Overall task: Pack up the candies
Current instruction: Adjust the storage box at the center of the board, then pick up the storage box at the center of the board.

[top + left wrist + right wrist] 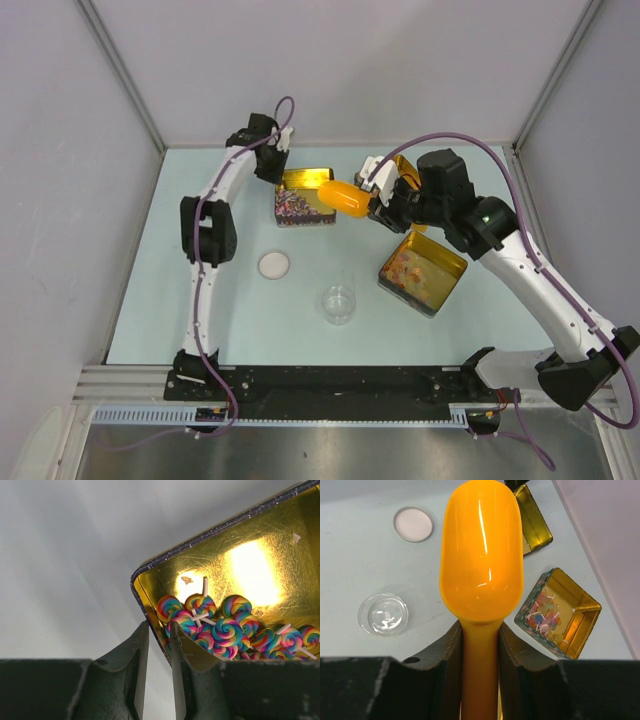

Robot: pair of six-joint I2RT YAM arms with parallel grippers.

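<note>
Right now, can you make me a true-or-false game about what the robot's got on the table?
1. The right end effector holds an orange scoop. True.
2. The left end effector has a gold tin wall between its fingers. True.
3. That tin is empty. False: swirly candies lie inside.
4. The round white lid sits on the clear jar. False: it lies on the table, apart from the jar.

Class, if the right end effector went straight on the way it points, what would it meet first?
Its orange scoop leads, so probably the gold tin of candies at the left end effector; height above it is unclear.
</note>
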